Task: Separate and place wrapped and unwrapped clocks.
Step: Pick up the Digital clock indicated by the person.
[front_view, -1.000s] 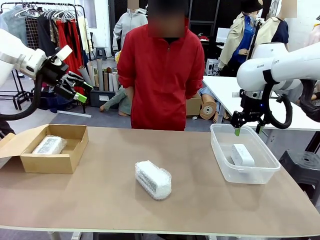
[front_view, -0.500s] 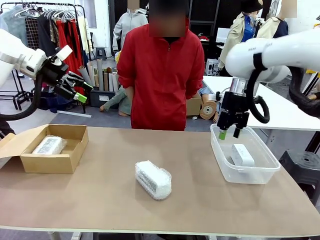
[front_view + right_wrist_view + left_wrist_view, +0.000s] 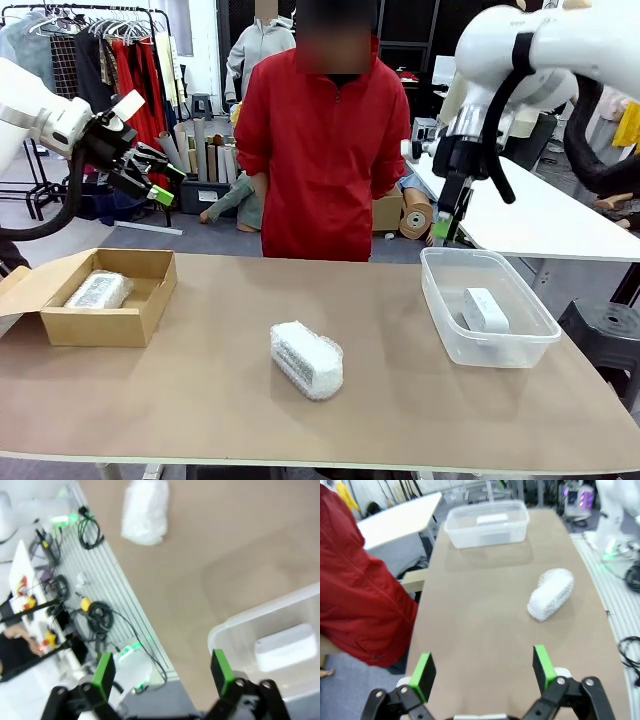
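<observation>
Right claw (image 3: pixel 441 229) lifted off tub (image 3: pixel 500 352), now beyond its far rim, wide. Left claw (image 3: pixel 160 186) unchanged, wide. Wrapped clock (image 3: pixel 306 359) centre of surface (image 3: pixel 200 405), long axis far-left to near-right. Bare clock (image 3: pixel 485 309) in tub, axis near-far.

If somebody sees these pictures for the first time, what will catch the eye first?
A person in a red jacket stands at the far side of the table. One bubble-wrapped clock lies alone in the table's middle, between a cardboard box at the left holding another wrapped clock and a clear tub at the right holding the bare clock.
</observation>
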Available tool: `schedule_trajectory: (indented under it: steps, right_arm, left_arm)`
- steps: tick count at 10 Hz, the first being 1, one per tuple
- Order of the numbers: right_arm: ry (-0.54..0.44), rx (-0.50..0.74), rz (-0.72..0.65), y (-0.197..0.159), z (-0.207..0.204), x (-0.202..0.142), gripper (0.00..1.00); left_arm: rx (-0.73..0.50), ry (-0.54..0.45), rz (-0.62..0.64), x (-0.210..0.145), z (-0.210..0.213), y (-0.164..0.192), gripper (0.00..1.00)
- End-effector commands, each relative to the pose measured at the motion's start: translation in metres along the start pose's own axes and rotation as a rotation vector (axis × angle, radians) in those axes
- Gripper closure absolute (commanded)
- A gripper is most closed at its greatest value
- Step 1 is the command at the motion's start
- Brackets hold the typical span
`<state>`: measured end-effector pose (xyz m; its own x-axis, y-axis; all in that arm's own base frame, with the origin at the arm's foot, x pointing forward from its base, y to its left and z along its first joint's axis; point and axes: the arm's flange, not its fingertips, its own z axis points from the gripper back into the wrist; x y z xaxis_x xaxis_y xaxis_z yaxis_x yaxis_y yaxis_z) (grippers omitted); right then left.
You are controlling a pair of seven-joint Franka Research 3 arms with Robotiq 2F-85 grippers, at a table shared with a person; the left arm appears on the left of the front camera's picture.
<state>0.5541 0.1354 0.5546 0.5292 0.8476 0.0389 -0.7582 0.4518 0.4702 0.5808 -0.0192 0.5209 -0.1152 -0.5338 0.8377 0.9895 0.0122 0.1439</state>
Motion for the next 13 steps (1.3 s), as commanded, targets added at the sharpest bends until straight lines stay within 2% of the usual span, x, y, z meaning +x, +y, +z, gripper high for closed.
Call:
schedule_trajectory:
  steps: [1, 2, 4, 6, 8, 9, 11, 12, 13]
  right_arm:
    - [-0.061, 0.121, 0.136, -0.006, 0.035, 0.006, 0.0]
    - [-0.13, 0.154, 0.251, -0.009, 0.053, 0.007, 0.0]
    - [-0.253, 0.096, 0.365, -0.008, 0.068, -0.001, 0.0]
    - [-0.491, -0.151, 0.462, 0.006, 0.064, -0.011, 0.0]
    - [-0.555, -0.311, 0.543, 0.015, 0.064, -0.039, 0.0]
    - [-0.564, -0.331, 0.542, 0.014, 0.066, -0.049, 0.0]
    - [-0.61, -0.33, 0.494, -0.004, 0.066, -0.069, 0.0]
    - [-0.65, -0.289, 0.548, -0.013, 0.062, -0.073, 0.0]
    - [-0.657, -0.252, 0.513, -0.027, 0.06, -0.078, 0.0]
  left_arm:
    - [0.003, -0.001, -0.005, 0.001, 0.002, 0.0, 0.0]
    - [0.003, -0.001, -0.005, 0.001, 0.002, 0.0, 0.0]
    - [0.003, -0.001, -0.005, 0.001, 0.002, 0.0, 0.0]
    - [0.003, -0.001, -0.005, 0.001, 0.002, 0.0, 0.0]
    - [0.003, -0.001, -0.005, 0.001, 0.002, 0.0, 0.0]
    - [0.003, -0.001, -0.005, 0.001, 0.002, 0.0, 0.0]
    - [0.003, -0.001, -0.005, 0.001, 0.002, 0.0, 0.0]
    - [0.003, -0.001, -0.005, 0.001, 0.002, 0.0, 0.0]
    - [0.003, -0.001, -0.005, 0.001, 0.002, 0.0, 0.0]
